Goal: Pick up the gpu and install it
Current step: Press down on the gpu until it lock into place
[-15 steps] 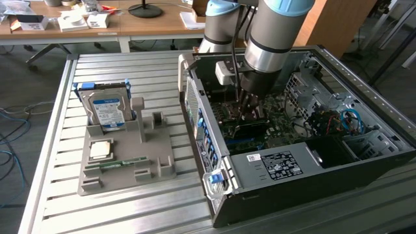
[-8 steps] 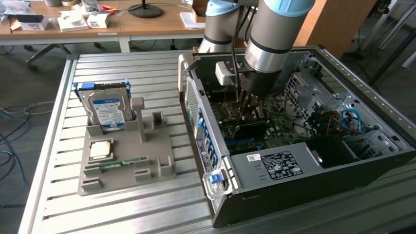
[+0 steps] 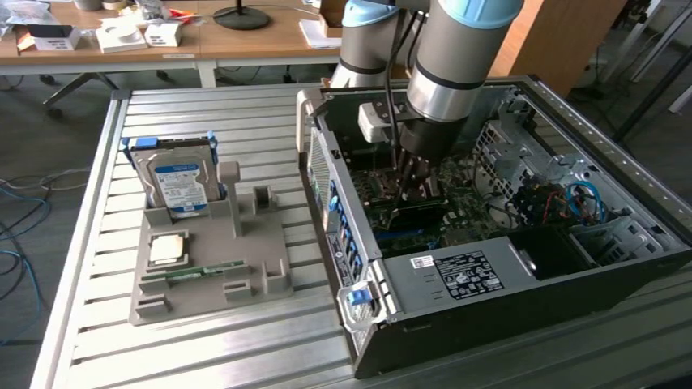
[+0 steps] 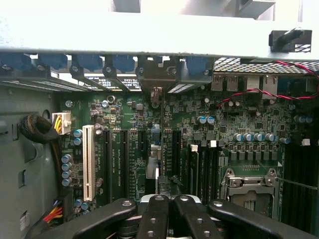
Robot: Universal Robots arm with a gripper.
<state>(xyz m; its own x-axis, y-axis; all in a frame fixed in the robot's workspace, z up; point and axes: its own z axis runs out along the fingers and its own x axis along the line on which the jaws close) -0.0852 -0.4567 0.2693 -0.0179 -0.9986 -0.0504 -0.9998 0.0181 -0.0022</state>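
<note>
Exterior view: one gpu (image 3: 416, 212), one hard drive (image 3: 178, 185).

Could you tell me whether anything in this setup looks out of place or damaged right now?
Nothing stands out. The hard drive stands upright in the grey holder, the memory stick stands on its long edge there, and the gripper is inside the open computer case.

The surface (image 3: 216, 340) was ribbed, pale matt metal. The computer case (image 3: 605, 243) was grey sheet metal with perforated panels. The parts holder (image 3: 206, 267) looked like dull grey plastic. The hard drive (image 3: 178, 182) had a shiny metal face with a glossy blue label. The motherboard (image 4: 239, 119) was green and slightly glossy.
</note>
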